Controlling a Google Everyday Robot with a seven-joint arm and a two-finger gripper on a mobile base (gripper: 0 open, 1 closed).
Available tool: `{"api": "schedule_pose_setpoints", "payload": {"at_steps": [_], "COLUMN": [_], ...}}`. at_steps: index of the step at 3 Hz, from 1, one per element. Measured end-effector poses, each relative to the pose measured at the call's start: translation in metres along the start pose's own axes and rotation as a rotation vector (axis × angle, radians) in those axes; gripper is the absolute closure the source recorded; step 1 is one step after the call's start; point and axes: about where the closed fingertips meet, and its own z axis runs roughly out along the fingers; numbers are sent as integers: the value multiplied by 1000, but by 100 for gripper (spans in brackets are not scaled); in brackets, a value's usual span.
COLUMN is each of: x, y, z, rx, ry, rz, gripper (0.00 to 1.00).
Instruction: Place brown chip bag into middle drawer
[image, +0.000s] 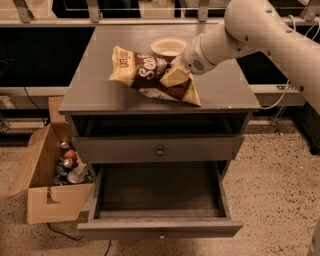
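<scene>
The brown chip bag (147, 75) lies on top of the grey cabinet (225, 90), near its front edge, dark brown in the middle with cream-yellow ends. My gripper (173, 76) reaches in from the right and its cream fingers are closed on the bag's right half; the bag looks slightly raised there. The middle drawer (160, 200), the lowest one, is pulled out wide open below, and its inside is bare.
A small cream bowl (169, 46) stands on the cabinet top just behind the bag. A closed drawer front with a knob (160, 150) sits above the open drawer. A cardboard box (50, 200) with cans and bottles stands on the floor at the left.
</scene>
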Motion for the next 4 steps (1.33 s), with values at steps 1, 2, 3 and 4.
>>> {"api": "schedule_pose_setpoints", "payload": {"at_steps": [1, 2, 3, 4], "x": [-22, -32, -17, -17], "y": [20, 42, 68, 69], "z": [-20, -57, -100, -101], "rx": [-35, -41, -39, -39], "ry": [-66, -57, 27, 28], "rz": [-57, -125, -136, -136], "gripper": [94, 100, 100, 100]}}
